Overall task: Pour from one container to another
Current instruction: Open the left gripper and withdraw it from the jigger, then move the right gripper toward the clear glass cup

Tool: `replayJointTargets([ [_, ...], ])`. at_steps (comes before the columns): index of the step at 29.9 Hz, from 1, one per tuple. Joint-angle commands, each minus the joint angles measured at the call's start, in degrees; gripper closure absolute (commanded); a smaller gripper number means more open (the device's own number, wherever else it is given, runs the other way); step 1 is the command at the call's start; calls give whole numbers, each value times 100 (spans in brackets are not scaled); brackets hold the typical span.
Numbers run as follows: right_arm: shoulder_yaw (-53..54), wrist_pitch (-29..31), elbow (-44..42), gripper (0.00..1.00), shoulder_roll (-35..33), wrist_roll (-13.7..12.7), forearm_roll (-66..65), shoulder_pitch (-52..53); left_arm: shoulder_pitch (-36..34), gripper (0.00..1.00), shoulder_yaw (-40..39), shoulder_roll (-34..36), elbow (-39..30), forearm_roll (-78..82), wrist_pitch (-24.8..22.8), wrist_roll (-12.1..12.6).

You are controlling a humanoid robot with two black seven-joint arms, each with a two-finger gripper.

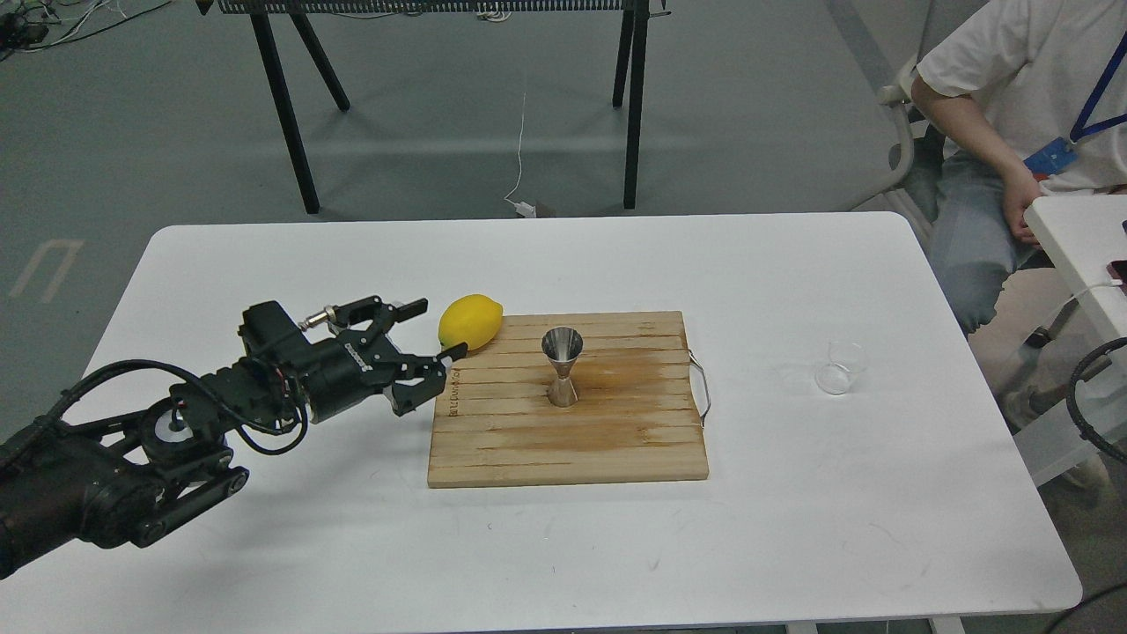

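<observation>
The steel hourglass jigger (562,365) stands upright on the wooden cutting board (616,440), near its middle. The clear glass cup (839,367) stands upright on the white table, well to the right of the board. My left gripper (431,332) hangs open and empty just left of the board, beside the lemon (470,320); it is about a hand's width from the jigger. My right gripper is out of view.
The lemon rests at the board's far left corner. A metal handle (702,387) sticks out from the board's right side. A seated person (1012,132) and a second white table (1079,255) are at the right. Black cable (1087,387) loops at the right edge.
</observation>
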Motion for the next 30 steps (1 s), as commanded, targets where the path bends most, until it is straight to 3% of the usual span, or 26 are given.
replayJointTargets([
  [1, -10, 0, 16, 0, -91, -4, -8, -150, -77, 20, -564, -1, -14, -1261, 0, -104],
  [7, -230, 0, 7, 0, -337, -48, -17, -203, -367, 19, -1539, -10, -14, -3327, -812, -272],
  [11, -274, 0, 7, 0, -346, -48, -8, -212, -630, 18, -2514, 8, 100, -5100, -2198, -237],
  [14, -291, 0, 7, 0, -303, -57, -8, -212, -745, 10, -3192, -1, 311, -6700, -2965, -219],
  [15, -291, 0, 16, 0, -276, -65, 0, -221, -754, 2, -3298, -10, 399, -7219, -3098, -245],
  [19, -265, 0, 77, 0, -162, -92, 228, -361, -815, 0, -3299, -10, 505, -8776, -3423, -219],
  [24, -274, 0, 1033, 0, -144, -504, 1194, -1062, -816, 0, -3352, -150, 1083, -9990, -4056, -9],
  [28, -230, 0, 2420, 0, -127, -531, 1529, -1985, -816, 0, -3361, -458, 1620, -10712, -4828, 299],
  [30, -212, 0, 3037, 0, -39, -522, 1626, -2398, -816, 0, -3361, -589, 1814, -10871, -5050, 335],
])
